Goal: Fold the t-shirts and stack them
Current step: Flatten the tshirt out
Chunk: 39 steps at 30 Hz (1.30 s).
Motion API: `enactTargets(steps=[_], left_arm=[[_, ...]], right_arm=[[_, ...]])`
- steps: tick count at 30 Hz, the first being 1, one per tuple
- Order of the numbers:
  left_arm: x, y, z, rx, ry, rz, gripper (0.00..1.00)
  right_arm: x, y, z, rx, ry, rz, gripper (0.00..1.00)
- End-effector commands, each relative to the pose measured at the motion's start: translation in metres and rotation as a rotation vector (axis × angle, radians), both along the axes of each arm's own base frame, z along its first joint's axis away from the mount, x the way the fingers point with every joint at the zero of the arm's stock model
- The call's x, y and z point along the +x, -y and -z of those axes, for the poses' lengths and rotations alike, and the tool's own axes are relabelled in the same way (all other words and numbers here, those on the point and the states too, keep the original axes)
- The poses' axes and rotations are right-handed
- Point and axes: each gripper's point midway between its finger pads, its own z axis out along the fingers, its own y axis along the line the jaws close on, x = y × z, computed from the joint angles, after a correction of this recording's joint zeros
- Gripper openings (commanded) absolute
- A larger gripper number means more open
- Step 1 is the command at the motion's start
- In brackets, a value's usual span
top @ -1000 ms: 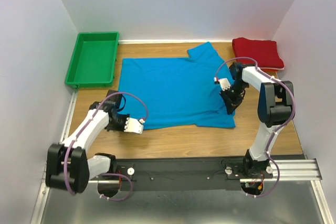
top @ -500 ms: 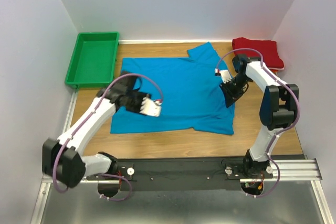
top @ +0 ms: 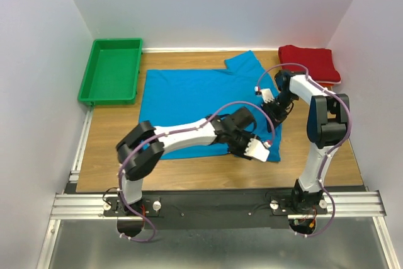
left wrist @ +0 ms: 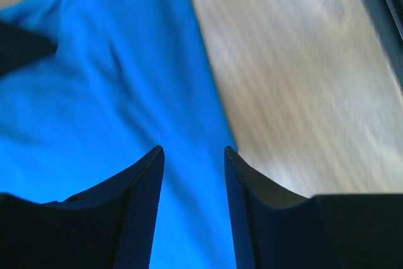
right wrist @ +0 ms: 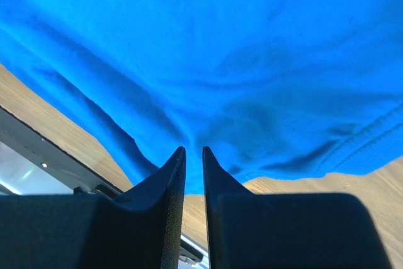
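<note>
blue t-shirt (top: 189,96): lay spread flat on the bench (top: 208,172), under both tools.
red t-shirt (top: 310,62): sat folded beyond the right tool, to its right, apart from the blue cloth.
right tool (right wrist: 192,150): fingers drawn together, holding nothing, just above the blue t-shirt's right edge.
left tool (left wrist: 192,152): fingers apart, gripped nothing, hung over the near hem where cloth met bare wood; blurred view.
green tray (top: 112,70): stood well left of both tools, at the far corner.
</note>
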Motion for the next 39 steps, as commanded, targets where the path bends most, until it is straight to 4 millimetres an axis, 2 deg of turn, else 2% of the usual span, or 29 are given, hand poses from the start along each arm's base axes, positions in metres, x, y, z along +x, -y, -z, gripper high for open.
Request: enactTargets(steps=[1, 6, 7, 14, 16, 17, 18, 19, 21, 22, 26, 27, 30, 31, 36, 37, 38, 39], left_arm=[[-0.015, 0.033, 0.009, -0.015, -0.035, 0.024, 0.49], [-0.029, 0.049, 0.032, 0.028, -0.055, 0.067, 0.45], [-0.032, 0.05, 0.042, 0.046, -0.066, 0.073, 0.45], [-0.025, 0.043, 0.081, 0.109, -0.055, 0.021, 0.45], [-0.028, 0.042, 0.085, 0.117, -0.073, 0.023, 0.36], [-0.032, 0.04, 0.086, 0.122, -0.091, 0.029, 0.25], [-0.035, 0.038, 0.087, 0.126, -0.101, 0.035, 0.25], [-0.036, 0.038, 0.081, 0.115, -0.104, 0.043, 0.16], [-0.042, 0.037, 0.071, 0.102, -0.115, 0.065, 0.07], [-0.042, 0.037, 0.068, 0.099, -0.118, 0.067, 0.0], [-0.046, 0.041, 0.039, 0.04, -0.152, 0.105, 0.0], [-0.037, 0.043, 0.025, 0.006, -0.158, 0.09, 0.0], [-0.024, 0.049, 0.003, -0.057, -0.192, 0.076, 0.0], [-0.01, 0.047, 0.003, -0.064, -0.207, 0.04, 0.0], [0.031, 0.048, -0.01, -0.126, -0.268, -0.035, 0.0], [0.036, 0.047, -0.007, -0.125, -0.286, -0.05, 0.0], [0.051, 0.045, -0.011, -0.148, -0.299, -0.081, 0.0], [0.058, 0.043, -0.005, -0.146, -0.316, -0.102, 0.0]], right_arm=[[-0.005, -0.003, 0.013, 0.016, -0.022, -0.002, 0.22], [-0.004, 0.0, 0.016, 0.003, -0.005, 0.003, 0.22], [-0.006, 0.0, 0.017, 0.001, -0.009, 0.002, 0.22], [-0.011, 0.005, 0.02, -0.019, -0.005, -0.008, 0.22], [-0.013, 0.006, 0.023, -0.025, -0.012, -0.012, 0.22], [-0.013, 0.006, 0.024, -0.03, -0.013, -0.012, 0.21], [-0.013, 0.007, 0.024, -0.033, -0.013, -0.014, 0.21], [-0.013, 0.007, 0.024, -0.032, -0.012, -0.016, 0.21], [-0.013, 0.007, 0.024, -0.034, -0.013, -0.017, 0.21], [-0.012, 0.007, 0.024, -0.032, -0.011, -0.018, 0.21], [-0.012, 0.008, 0.025, -0.036, -0.01, -0.02, 0.21], [-0.012, 0.009, 0.026, -0.042, -0.009, -0.023, 0.21], [-0.011, 0.011, 0.028, -0.053, -0.009, -0.026, 0.21], [-0.011, 0.011, 0.028, -0.054, -0.008, -0.024, 0.21], [-0.009, 0.012, 0.028, -0.06, -0.004, -0.022, 0.21], [-0.008, 0.013, 0.028, -0.062, -0.002, -0.022, 0.21], [-0.008, 0.013, 0.027, -0.065, 0.001, -0.021, 0.21], [-0.007, 0.013, 0.027, -0.069, 0.005, -0.02, 0.21]])
